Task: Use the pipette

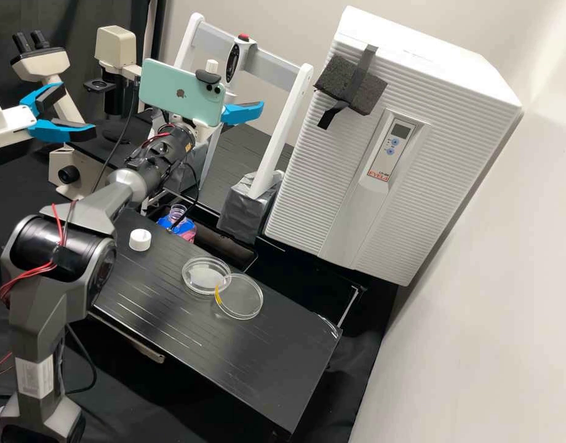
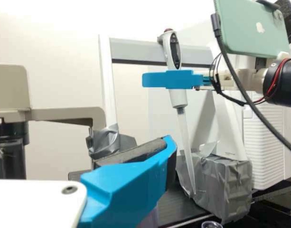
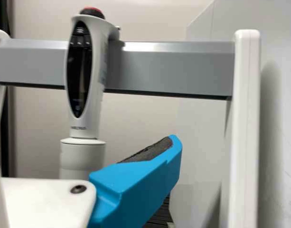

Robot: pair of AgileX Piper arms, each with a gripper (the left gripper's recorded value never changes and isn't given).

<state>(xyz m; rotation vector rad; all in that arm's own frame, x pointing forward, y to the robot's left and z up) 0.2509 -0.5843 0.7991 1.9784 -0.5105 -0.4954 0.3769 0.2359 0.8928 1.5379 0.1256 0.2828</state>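
White plastic pipette with a red top button (image 2: 173, 50) hung on the grey crossbar of the white stand (image 1: 274, 61), long axis vertical, tip down. Right claw (image 2: 154, 79) sat level across its lower barrel, whether clamped I could not tell; left claw (image 1: 77, 111) gaped empty, well apart beside a white microscope (image 1: 46, 67). Lift probably falls to the right arm, straight up.

Pipette (image 3: 86, 71) white-grey, red button. Phone (image 1: 181, 92) mint green. Platform (image 1: 264, 357) black, fine stripes. Far-right cabinet (image 1: 332, 184) white, ribbed.
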